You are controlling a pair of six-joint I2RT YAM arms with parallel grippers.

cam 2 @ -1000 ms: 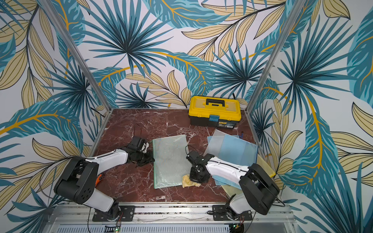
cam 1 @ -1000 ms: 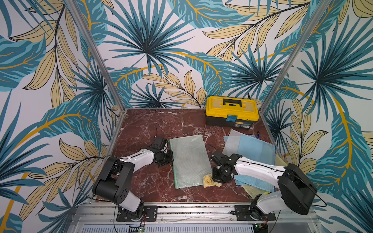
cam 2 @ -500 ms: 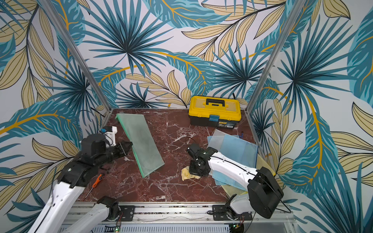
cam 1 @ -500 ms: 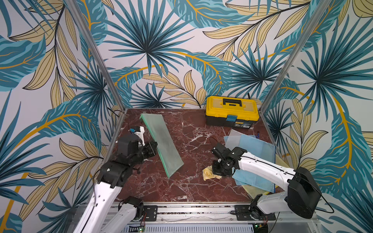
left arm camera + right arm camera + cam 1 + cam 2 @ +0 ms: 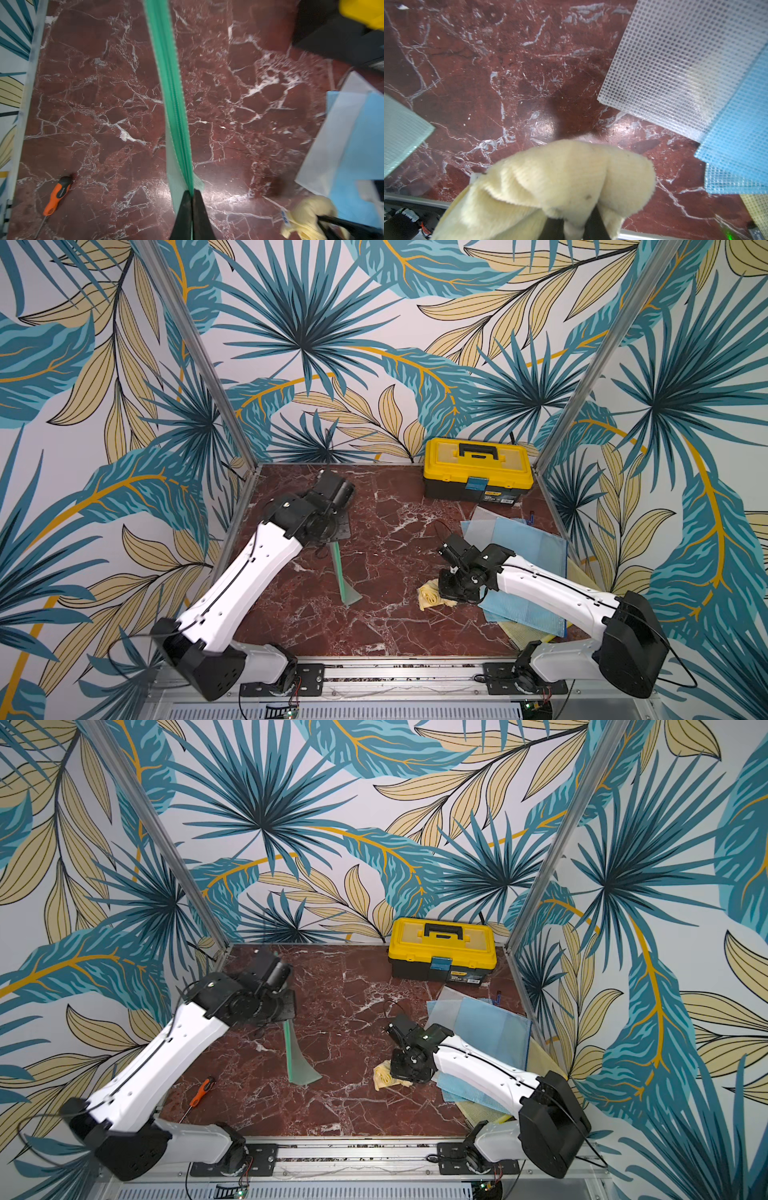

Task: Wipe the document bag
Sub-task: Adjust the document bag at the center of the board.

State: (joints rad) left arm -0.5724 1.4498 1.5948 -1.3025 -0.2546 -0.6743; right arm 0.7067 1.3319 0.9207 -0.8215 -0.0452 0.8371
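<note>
The green mesh document bag [image 5: 343,572] [image 5: 297,1058] hangs edge-on over the marble table [image 5: 386,639], left of centre, its lower corner down by the tabletop. My left gripper [image 5: 192,193] is shut on its top edge, and the bag [image 5: 174,93] runs away from the jaws as a thin green strip. In a top view the left gripper [image 5: 330,538] sits under the wrist. My right gripper [image 5: 451,593] [image 5: 574,223] is shut on a pale yellow cloth [image 5: 430,596] [image 5: 560,176]. The cloth is held a little above the table right of the bag, apart from it.
A yellow toolbox [image 5: 478,468] stands at the back right. Blue and clear mesh bags [image 5: 528,539] [image 5: 675,62] are stacked along the right side, under my right arm. An orange screwdriver [image 5: 202,1091] [image 5: 58,193] lies near the front left.
The left arm has raised the green bag from flat on the table to hanging edge-on. The right gripper has lifted the cloth slightly.
</note>
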